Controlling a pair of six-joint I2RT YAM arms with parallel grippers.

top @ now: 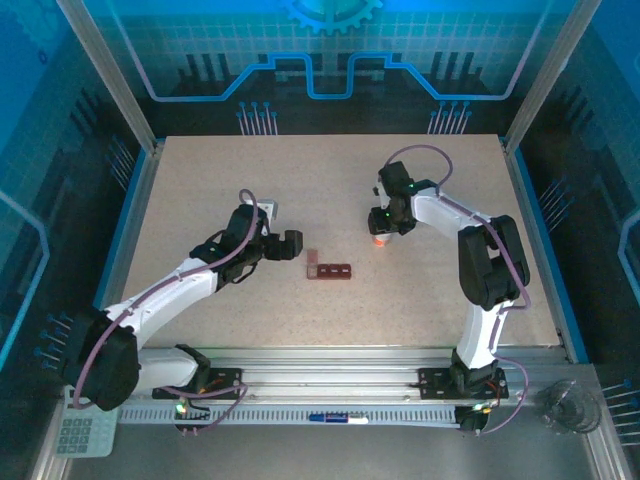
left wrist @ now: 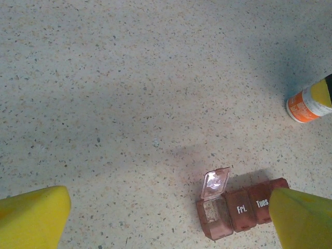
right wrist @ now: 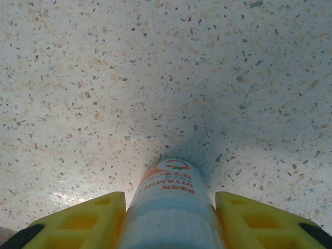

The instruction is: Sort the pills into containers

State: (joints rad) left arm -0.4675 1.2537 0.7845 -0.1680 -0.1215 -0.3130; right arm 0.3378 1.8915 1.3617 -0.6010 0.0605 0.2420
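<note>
Yellow fingers (right wrist: 88, 220) of the right gripper (right wrist: 170, 199) press against both sides of a white bottle (right wrist: 167, 181) with an orange band, so this hand is clenched on the bottle. The bottle stands upright on the speckled table (top: 250, 170). From above, the right gripper (top: 383, 225) sits over the bottle (top: 380, 241), right of the table's centre.

The left gripper (left wrist: 168, 194) hangs spread wide and holds nothing, with tabletop and most of the containers in view between its two fingers. The containers (left wrist: 238, 207), a reddish-brown strip of lidded compartments, lie on the table in front of it, close to its right finger, which covers the strip's far end. The end compartment has its lid (left wrist: 215, 182) tipped up, while the next two, marked "Fri." and "Tues", are closed.

In the top view the containers (top: 329, 268) lie between the hands, just beside the left gripper (top: 290, 245) and near the bottle but apart from it. Neither hand touches them.
</note>
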